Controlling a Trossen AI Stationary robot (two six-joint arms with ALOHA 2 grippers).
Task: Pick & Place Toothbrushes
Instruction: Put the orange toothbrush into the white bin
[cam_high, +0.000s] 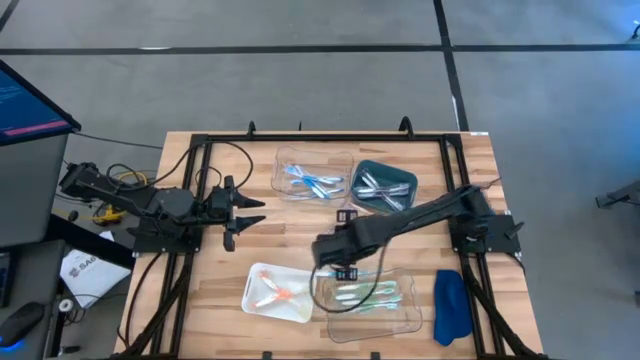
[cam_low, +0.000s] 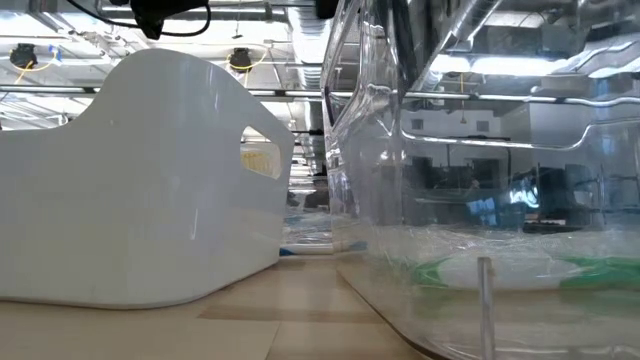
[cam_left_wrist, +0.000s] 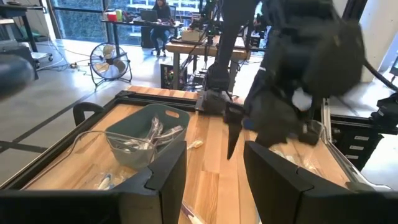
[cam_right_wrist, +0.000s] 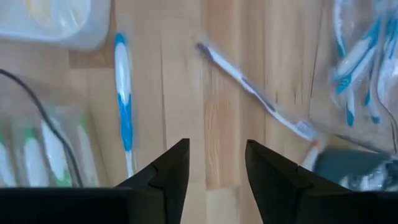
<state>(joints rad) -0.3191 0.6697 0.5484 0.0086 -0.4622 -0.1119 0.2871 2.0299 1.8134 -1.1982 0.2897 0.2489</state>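
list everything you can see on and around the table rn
clear tray: one, far middle of table, holds light blue toothbrushes
teal tray: one, right of it, holds white/grey toothbrushes
white tray: one, near edge, holds orange-pink toothbrushes
second clear tray: one, right of the white tray, holds green toothbrushes
loose toothbrushes: three on bare wood, one blue and white, one grey, one orange and white
blue cloth: one, near right corner
monitor: one, off the table's left
left pincer: open, empty, left side
right pincer: open, empty, above the loose toothbrushes
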